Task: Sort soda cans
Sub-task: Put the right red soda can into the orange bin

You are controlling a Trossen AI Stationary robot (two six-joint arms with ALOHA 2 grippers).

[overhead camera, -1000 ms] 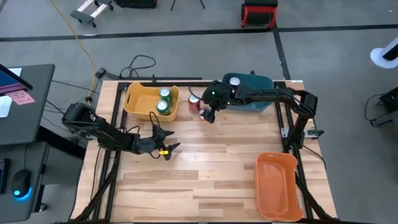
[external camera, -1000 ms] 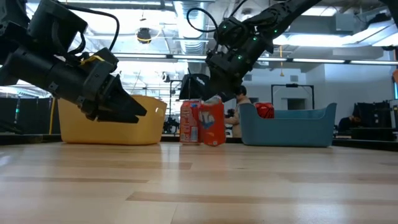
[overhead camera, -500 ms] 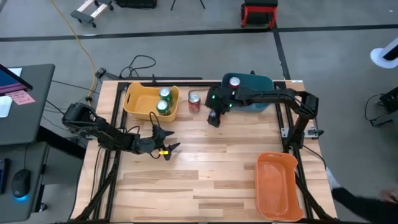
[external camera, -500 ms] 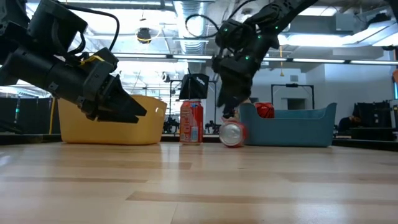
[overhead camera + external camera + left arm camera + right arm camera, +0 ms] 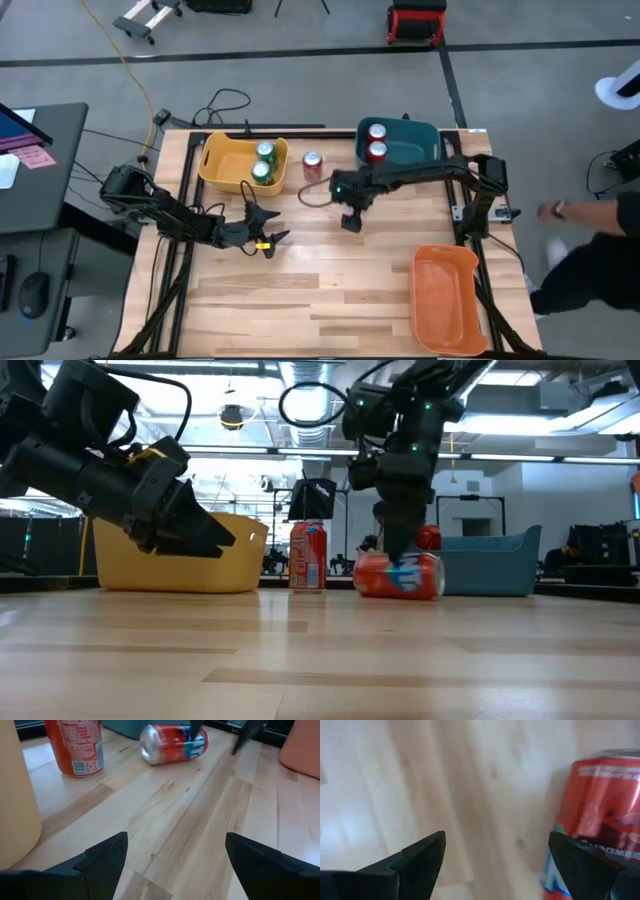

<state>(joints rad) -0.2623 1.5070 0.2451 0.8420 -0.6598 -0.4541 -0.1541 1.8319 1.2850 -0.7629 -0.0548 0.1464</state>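
Observation:
One red can lies on its side on the table; it also shows in the left wrist view and the right wrist view. My right gripper is open and stands right over it, hiding it in the high view. Another red can stands upright between the bins. Two red cans stand in the blue bin. Two green cans stand in the yellow bin. My left gripper waits open, near the table's left side. My right gripper comes from above, pointing down. One finger crosses the side of the lying can near one end, and the other finger stands clear beside the can's long side. Whether the first finger touches the can, I cannot tell.
An orange bin sits at the table's near right corner. A person stands beyond the table's right edge. Bare wood lies between my left gripper and the orange bin.
My right gripper has moved from beside the upright red can toward the table's near edge. The red can that was tilted there has fallen onto its side. It then turned from end-on to side-on in the low view and came nearer. A person has come in at the right.

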